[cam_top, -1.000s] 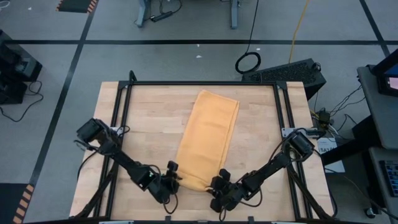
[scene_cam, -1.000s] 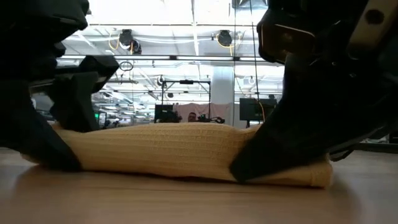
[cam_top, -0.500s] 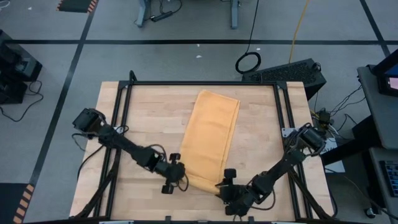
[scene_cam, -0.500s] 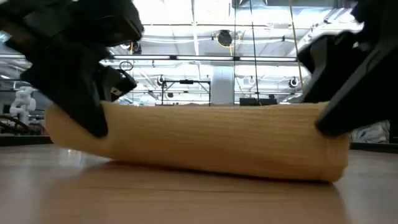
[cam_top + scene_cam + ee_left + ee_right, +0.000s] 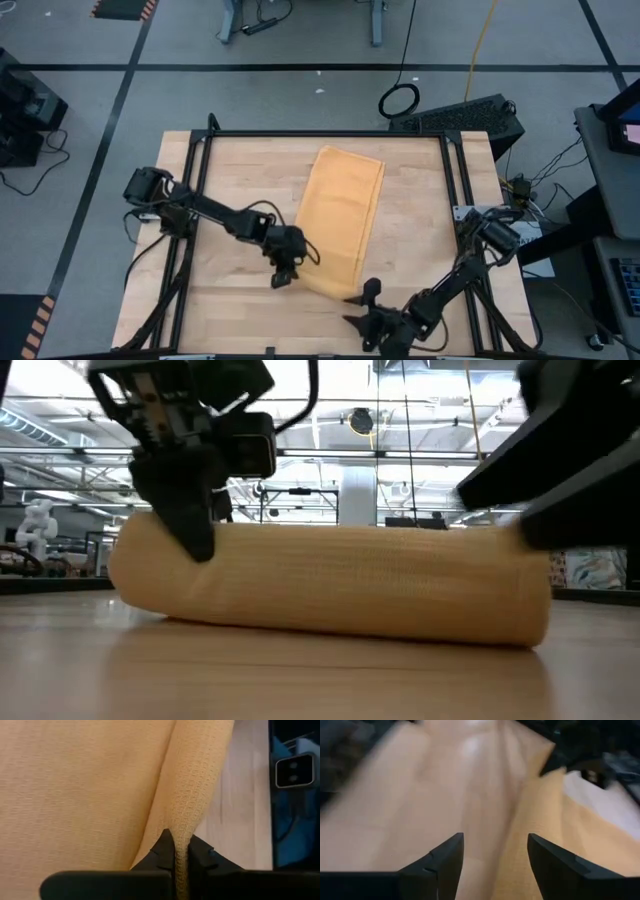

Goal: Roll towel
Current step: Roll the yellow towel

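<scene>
Towel [image 5: 340,215] edge pinched tight by left hand [image 5: 285,272]; right hand [image 5: 362,303] spread wide beside the roll.

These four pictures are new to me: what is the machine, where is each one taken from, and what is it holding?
It is a robot with two dark arms mounted at a wooden table, each ending in a two-finger gripper. One picture looks straight down on the table, one looks level across the tabletop, and one comes from a camera on each wrist.

A mustard-yellow towel lies on the table, its near end already rolled; the level view shows that roll side-on as a thick tube.

The left gripper is at the roll's left end. Its wrist view shows its fingers pinched shut on a fold of the cloth.

The right gripper sits just off the roll's right end, near the table's front edge. Its wrist view shows its fingers spread apart with nothing between them.
</scene>
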`<action>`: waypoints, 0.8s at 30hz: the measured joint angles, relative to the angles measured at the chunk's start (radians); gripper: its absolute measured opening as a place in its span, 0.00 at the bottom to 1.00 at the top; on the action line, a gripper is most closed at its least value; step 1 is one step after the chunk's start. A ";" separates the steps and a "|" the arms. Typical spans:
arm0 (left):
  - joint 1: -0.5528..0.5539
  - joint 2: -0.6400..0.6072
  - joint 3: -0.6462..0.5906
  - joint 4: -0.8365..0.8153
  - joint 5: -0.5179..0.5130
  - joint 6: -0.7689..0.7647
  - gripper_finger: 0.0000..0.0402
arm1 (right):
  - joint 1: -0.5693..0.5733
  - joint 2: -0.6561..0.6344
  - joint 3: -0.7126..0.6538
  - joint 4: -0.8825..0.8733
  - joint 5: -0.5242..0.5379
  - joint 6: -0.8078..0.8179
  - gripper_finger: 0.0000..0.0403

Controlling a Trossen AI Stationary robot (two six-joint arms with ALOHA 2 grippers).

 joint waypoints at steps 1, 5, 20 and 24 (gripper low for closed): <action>0.014 0.000 0.000 -0.008 0.016 0.000 0.04 | -0.007 0.013 0.000 0.002 0.031 0.007 0.52; 0.044 0.000 0.000 -0.052 0.026 -0.037 0.04 | -0.035 0.050 0.000 0.008 0.110 0.038 0.57; 0.009 0.000 0.000 -0.031 0.013 -0.049 0.06 | -0.122 0.109 0.003 -0.041 -0.009 0.399 0.54; 0.009 0.000 0.000 -0.046 -0.031 -0.044 0.16 | -0.131 0.108 0.003 -0.050 -0.049 0.455 0.45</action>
